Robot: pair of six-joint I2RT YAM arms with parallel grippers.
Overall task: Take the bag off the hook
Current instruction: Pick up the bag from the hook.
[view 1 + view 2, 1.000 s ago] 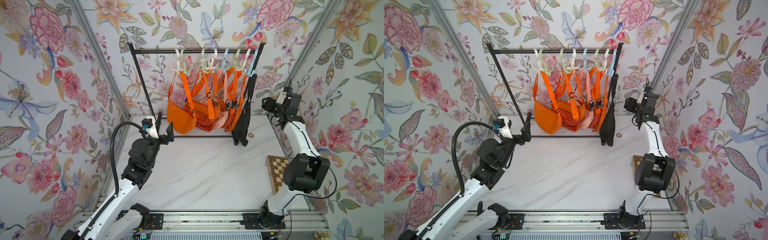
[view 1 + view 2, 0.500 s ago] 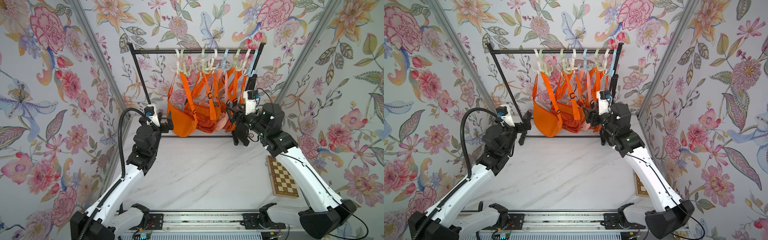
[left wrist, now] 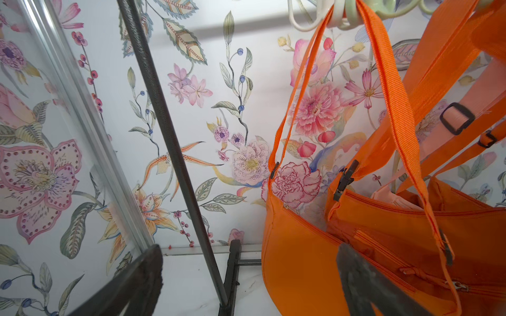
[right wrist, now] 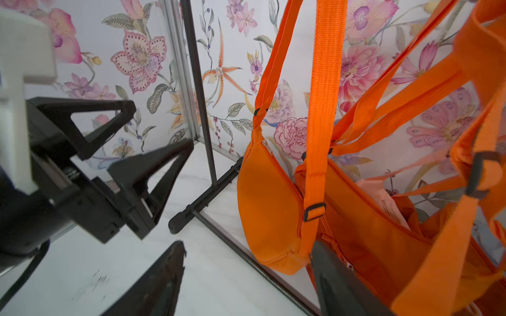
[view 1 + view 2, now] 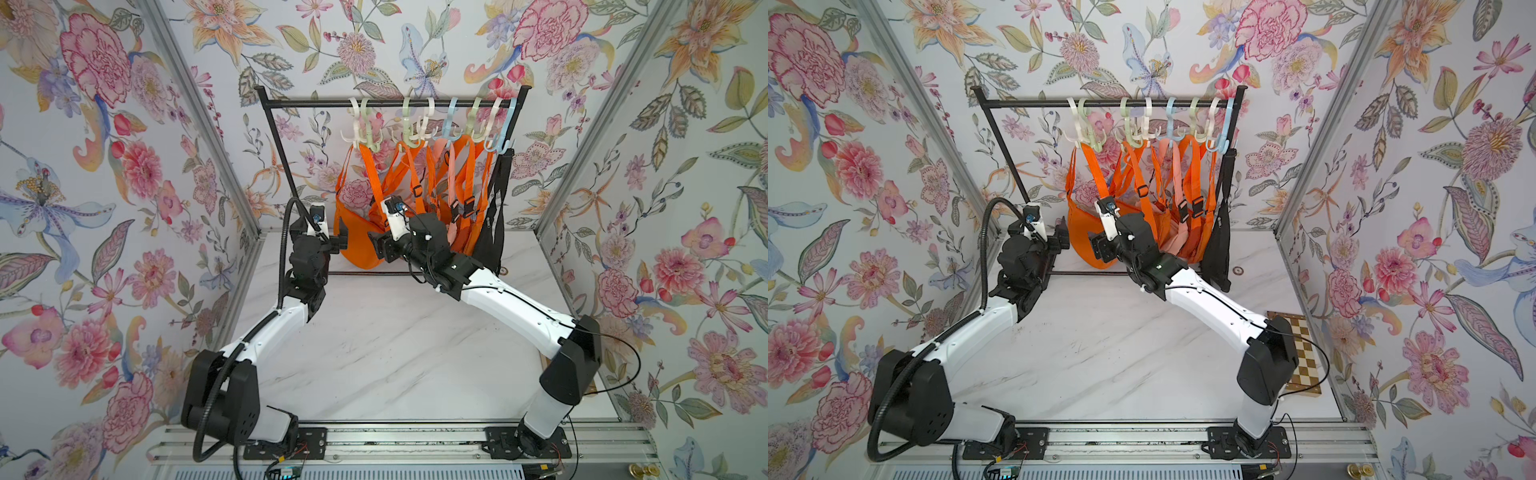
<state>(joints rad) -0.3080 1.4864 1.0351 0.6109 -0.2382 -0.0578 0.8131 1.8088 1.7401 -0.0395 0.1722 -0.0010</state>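
The bag (image 5: pixel 358 246) hangs at the end of the row with its strap (image 4: pixel 325 82) looped over a hook (image 5: pixel 365 137) on the rack (image 5: pixel 316 104). Other bags (image 5: pixel 1194 247) crowd its far side. My right gripper (image 4: pixel 247 246) is at its lower front. Its jaws are part open in front of the bag and pinch nothing. My left gripper (image 3: pixel 249 249) hovers just beside the bag's outer end with its jaws spread wide. If I pull outward instead of lifting, the strap will probably snag in the hook and drag the rack or the crossing straps. My grippers are near each other and could knock together.
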